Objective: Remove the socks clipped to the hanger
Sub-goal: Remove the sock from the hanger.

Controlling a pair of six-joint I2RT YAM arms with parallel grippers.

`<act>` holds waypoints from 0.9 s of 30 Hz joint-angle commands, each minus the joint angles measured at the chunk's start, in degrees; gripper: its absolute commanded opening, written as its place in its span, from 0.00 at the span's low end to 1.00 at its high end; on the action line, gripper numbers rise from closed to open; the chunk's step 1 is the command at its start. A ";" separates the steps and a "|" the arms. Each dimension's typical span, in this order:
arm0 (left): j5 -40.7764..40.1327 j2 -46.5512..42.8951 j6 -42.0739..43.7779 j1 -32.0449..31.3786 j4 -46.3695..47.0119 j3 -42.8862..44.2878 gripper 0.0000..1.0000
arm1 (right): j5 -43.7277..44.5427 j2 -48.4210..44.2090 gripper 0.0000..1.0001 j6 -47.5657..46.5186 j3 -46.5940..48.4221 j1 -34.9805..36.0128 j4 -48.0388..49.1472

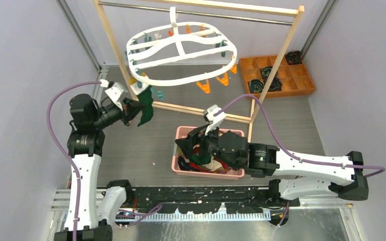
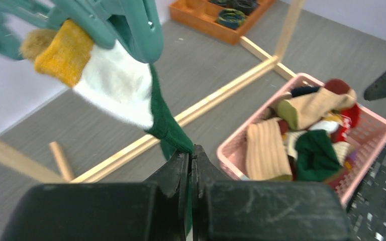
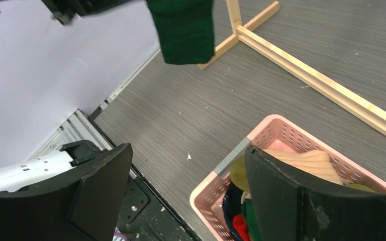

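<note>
Below the hanger (image 1: 181, 54), left hand (image 2: 192, 153) pinches green sock (image 2: 168, 125); right hand (image 3: 187, 150) gapes.

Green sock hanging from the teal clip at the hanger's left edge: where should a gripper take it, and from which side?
Grip the green sock on its loose dark part below the teal clip, coming from below on the near side. The yellow and white end is pinched in the clip; only the lower length hangs free. The left gripper is shut there.

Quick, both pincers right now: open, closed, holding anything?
Left pincer: closed on the dark green fabric sock hanging from a teal plastic clip.
Right pincer: open, empty.
</note>
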 commanded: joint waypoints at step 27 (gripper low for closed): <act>-3.87 -5.81 -13.22 -28.27 -10.53 4.86 0.00 | 8.02 11.31 0.95 6.26 28.04 2.21 -3.62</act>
